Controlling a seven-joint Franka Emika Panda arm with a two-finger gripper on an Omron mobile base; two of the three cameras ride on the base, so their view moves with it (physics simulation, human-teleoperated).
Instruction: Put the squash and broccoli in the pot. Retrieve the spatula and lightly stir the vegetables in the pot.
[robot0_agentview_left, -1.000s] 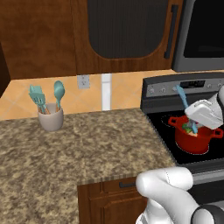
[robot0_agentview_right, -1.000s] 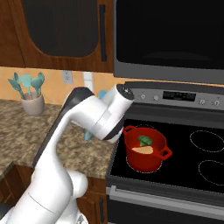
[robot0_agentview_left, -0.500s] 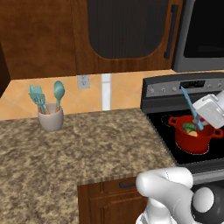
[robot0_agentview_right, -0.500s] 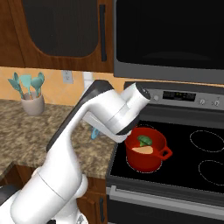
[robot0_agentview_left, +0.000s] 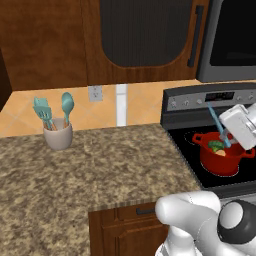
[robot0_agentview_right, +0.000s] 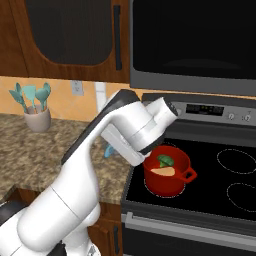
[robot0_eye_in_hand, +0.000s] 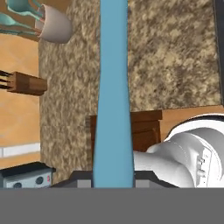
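Left base view: the gripper (robot0_agentview_left: 231, 134) is clamped on the light-blue spatula (robot0_agentview_left: 218, 124), whose long axis slants down beside the red pot (robot0_agentview_left: 223, 160), where broccoli (robot0_agentview_left: 216, 145) and squash (robot0_agentview_right: 164, 172) lie

Red pot (robot0_agentview_right: 167, 177) on stove – squash (robot0_agentview_right: 164, 172), broccoli (robot0_agentview_right: 165, 161) inside; blue spatula (robot0_agentview_left: 218, 124) held left of it.

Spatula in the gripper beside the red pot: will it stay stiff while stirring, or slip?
The spatula looks rigid: its thin blue handle runs dead straight in the hand view. It is held at one spot on a smooth shaft, so it may pivot if it drags on the squash or broccoli. Probably light.
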